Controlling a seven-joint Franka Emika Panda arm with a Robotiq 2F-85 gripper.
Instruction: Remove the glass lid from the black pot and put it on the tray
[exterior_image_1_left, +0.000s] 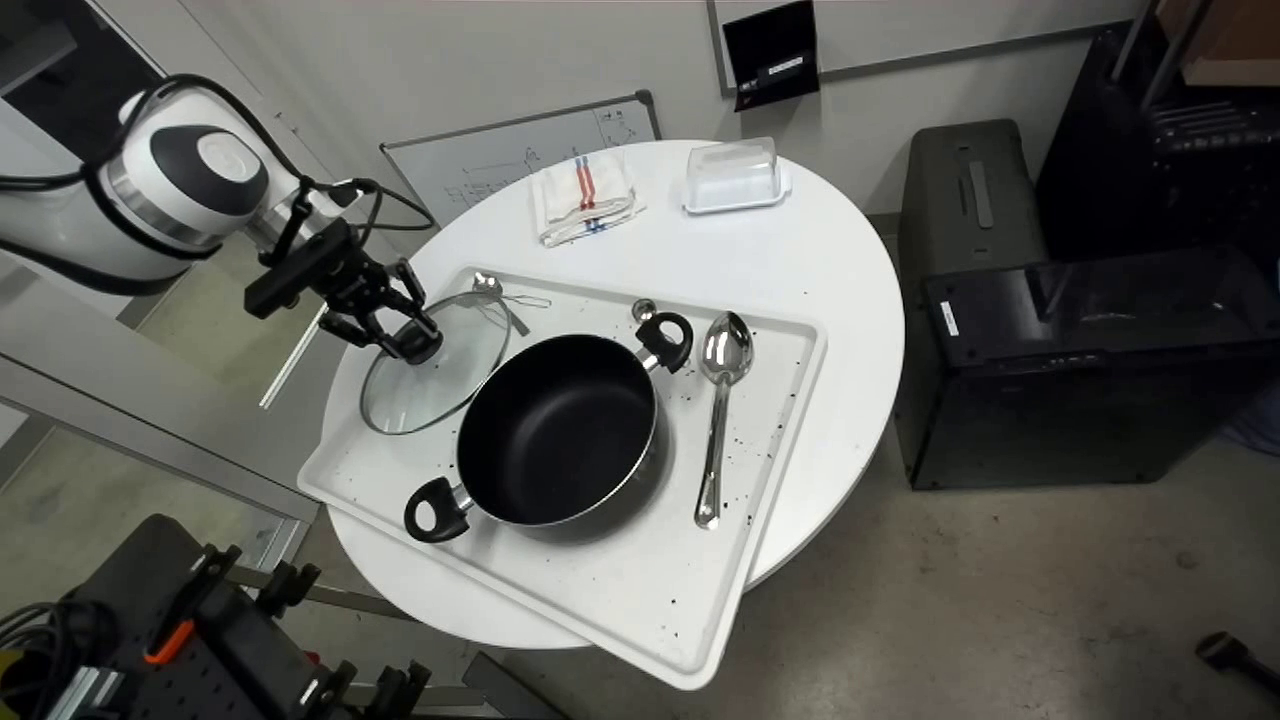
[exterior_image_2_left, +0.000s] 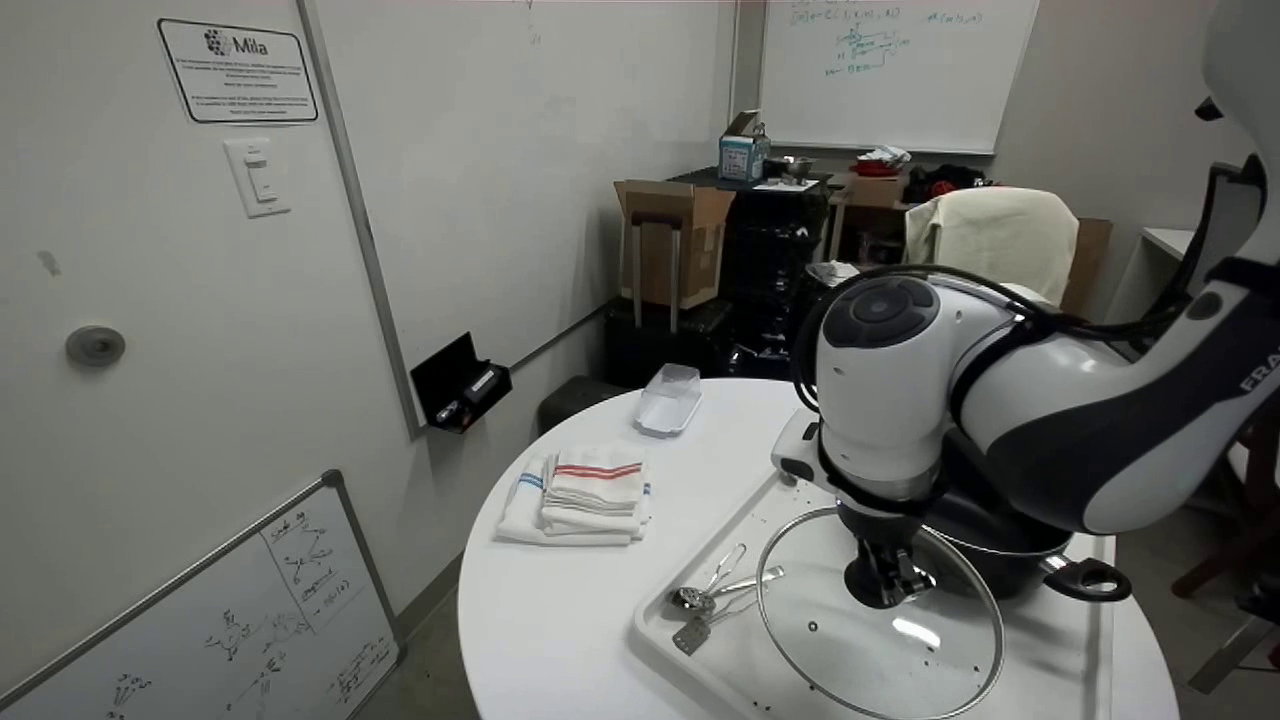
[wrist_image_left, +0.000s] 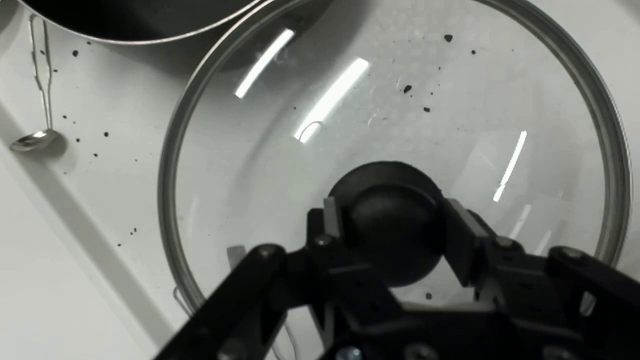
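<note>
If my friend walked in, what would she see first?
Probably the big black pot, sitting open on the tray. Next, maybe the lid beside it, with its knob in the gripper. The shiny spoon might catch her eye too, across the pot from the lid.

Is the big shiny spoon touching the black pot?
Apart. An exterior view plainly shows white tray between the spoon and the black pot, even beside its nearer handle.

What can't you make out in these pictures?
Black pot: cut off by the top edge, wrist view.
Glass lid: rim partly behind the hand, wrist view.
Tray: cut off by the bottom edge in an exterior view.
Leaning whiteboard's handwriting: mostly too small to read in both exterior views.
</note>
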